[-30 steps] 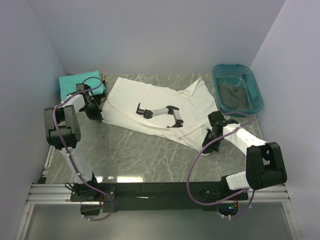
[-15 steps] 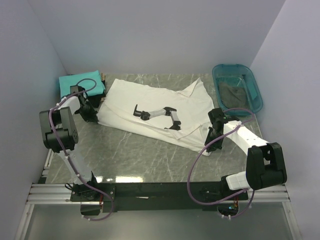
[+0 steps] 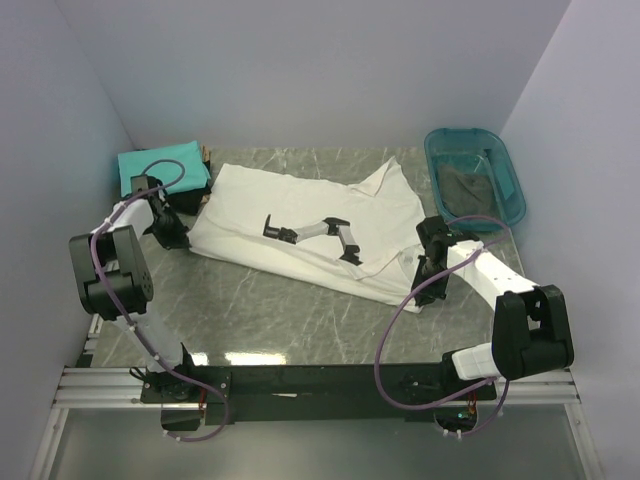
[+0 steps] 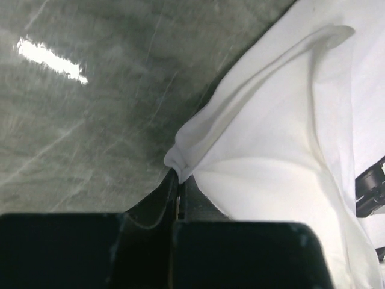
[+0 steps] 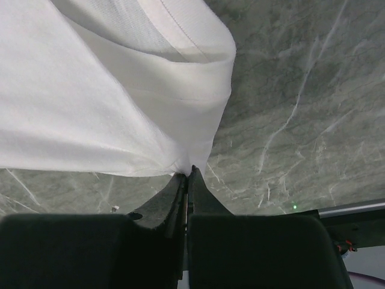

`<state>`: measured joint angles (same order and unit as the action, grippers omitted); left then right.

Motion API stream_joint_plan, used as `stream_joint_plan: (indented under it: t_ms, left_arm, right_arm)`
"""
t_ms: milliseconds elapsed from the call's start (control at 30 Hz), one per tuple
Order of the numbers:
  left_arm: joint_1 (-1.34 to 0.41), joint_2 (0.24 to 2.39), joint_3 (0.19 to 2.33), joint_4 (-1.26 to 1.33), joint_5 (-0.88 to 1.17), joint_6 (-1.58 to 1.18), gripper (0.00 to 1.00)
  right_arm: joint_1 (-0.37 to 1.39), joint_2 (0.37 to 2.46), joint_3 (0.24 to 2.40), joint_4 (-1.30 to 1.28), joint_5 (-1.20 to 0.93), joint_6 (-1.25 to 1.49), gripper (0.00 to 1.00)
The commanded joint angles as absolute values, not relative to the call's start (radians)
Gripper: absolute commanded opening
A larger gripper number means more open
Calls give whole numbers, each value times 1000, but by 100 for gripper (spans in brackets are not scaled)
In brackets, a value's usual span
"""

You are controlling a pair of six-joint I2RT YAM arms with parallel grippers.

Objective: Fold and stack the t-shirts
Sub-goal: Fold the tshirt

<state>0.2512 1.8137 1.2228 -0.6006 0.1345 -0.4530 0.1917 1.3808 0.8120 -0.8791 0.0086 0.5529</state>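
Observation:
A white t-shirt (image 3: 300, 205) with a black-and-grey robot-arm print (image 3: 310, 232) lies spread across the marble table. My left gripper (image 3: 183, 237) is shut on its left edge, and in the left wrist view the cloth (image 4: 283, 150) bunches at the closed left gripper (image 4: 178, 174). My right gripper (image 3: 424, 288) is shut on the shirt's lower right corner. In the right wrist view a fold of the white cloth (image 5: 120, 90) hangs from the pinched right gripper (image 5: 189, 171). A folded teal t-shirt (image 3: 160, 168) lies at the back left with a dark one partly under it.
A translucent teal plastic tub (image 3: 474, 178) with dark cloth in it stands at the back right. Purple-grey walls close in the left, back and right sides. The arms' base rail (image 3: 310, 382) runs along the near edge.
The left gripper has pulled the shirt's left edge further left. The shirt has stretched flatter and its print has shifted slightly left. The right gripper stays at the lower right corner.

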Motion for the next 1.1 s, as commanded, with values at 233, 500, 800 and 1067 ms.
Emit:
stream_joint_plan:
  t_ms: [233,500,800,1067]
  left_arm:
    - [290,1678,1135,-621,83,-448,3]
    - [290,1615,1161,-660,74,-451,54]
    - [177,1585,1177,-638,112,-465,56]
    - [58,1661,1141,-535,244,-558,54]
  right_arm:
    - [187,1373,857,-939,38,529,15]
    - [196,1330,1001,-1011,15,486,53]
    - [293,1318,1048,-829,-222,509,53]
    - [461,1508,1072,-672,-267,574,53]
